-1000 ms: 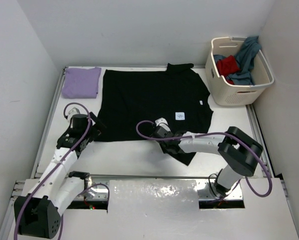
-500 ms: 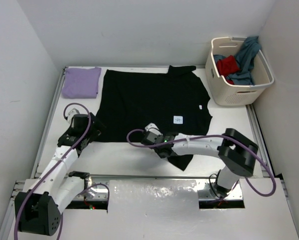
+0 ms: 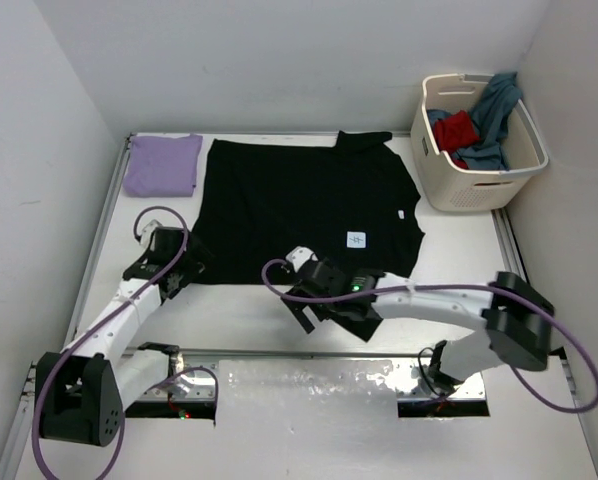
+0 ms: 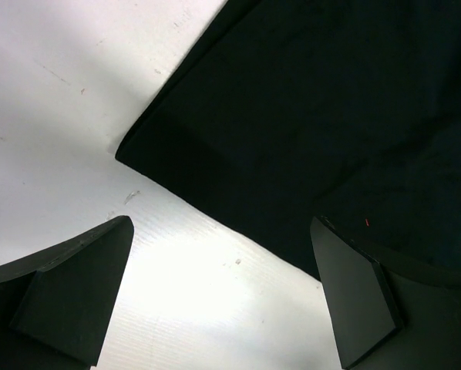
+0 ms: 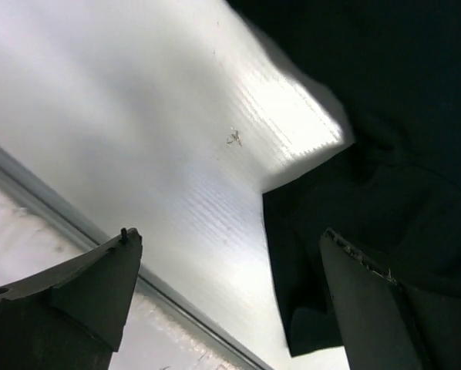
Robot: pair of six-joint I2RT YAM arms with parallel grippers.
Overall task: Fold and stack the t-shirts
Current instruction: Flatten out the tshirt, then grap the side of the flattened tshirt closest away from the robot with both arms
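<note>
Black shirt lies spread flat on the worktop, its near-right corner bunched; the lavender shirt sits folded at the far-left corner, and the red shirt and teal shirt are in the basket at far right. Left gripper is released, jaws wide over the black shirt's near-left corner, grasping nothing. Right gripper is likewise released, jaws wide above bare worktop just beside the bunched corner

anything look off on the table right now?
Black t-shirt lies mostly flat, but its near right sleeve is bunched in a lump by the open right claw. Teal t-shirt hangs over the rim of the basket.
</note>
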